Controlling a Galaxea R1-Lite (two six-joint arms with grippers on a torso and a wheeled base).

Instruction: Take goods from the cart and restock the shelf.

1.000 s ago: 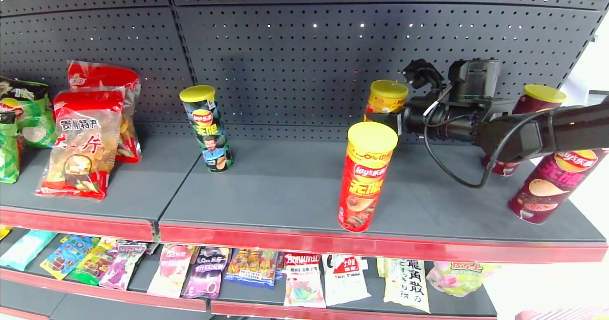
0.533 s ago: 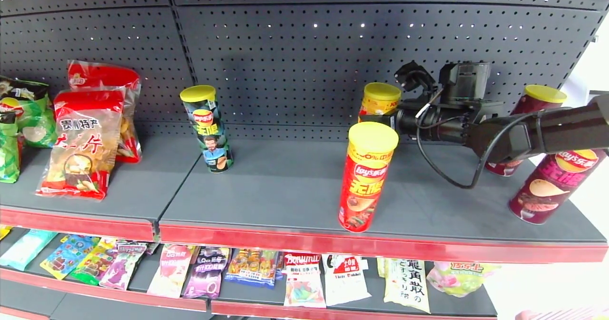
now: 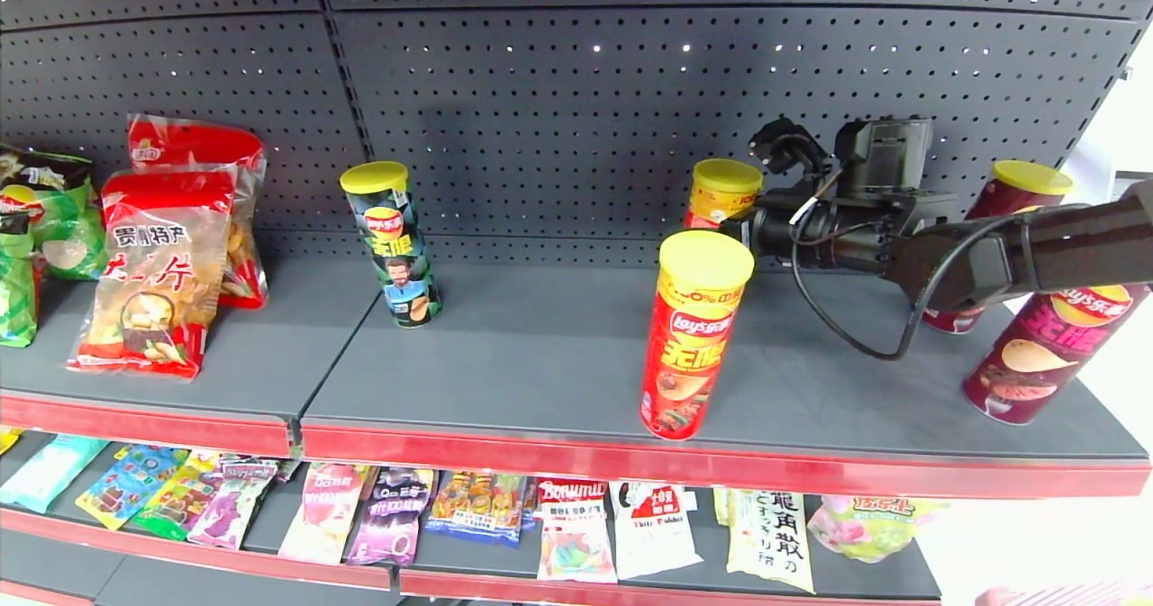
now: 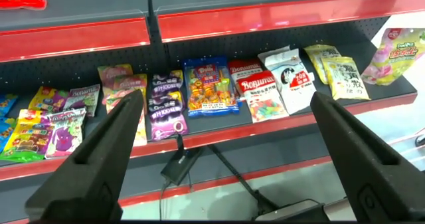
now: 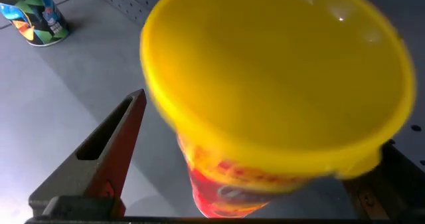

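A red chip can with a yellow lid is at the back of the grey shelf, its base hidden behind a taller can. My right gripper comes in from the right and is open around it just under the lid. In the right wrist view the yellow lid looms close, with one finger beside it. My left gripper is open and holds nothing, down in front of the lower shelf of snack packets.
A tall red can stands near the shelf's front edge, right in front of the can at the back. A green-black can stands to the left, snack bags far left, a purple can and a dark red can at the right.
The right gripper opened and let go of the yellow-lidded can at the shelf back. The other goods stayed put.
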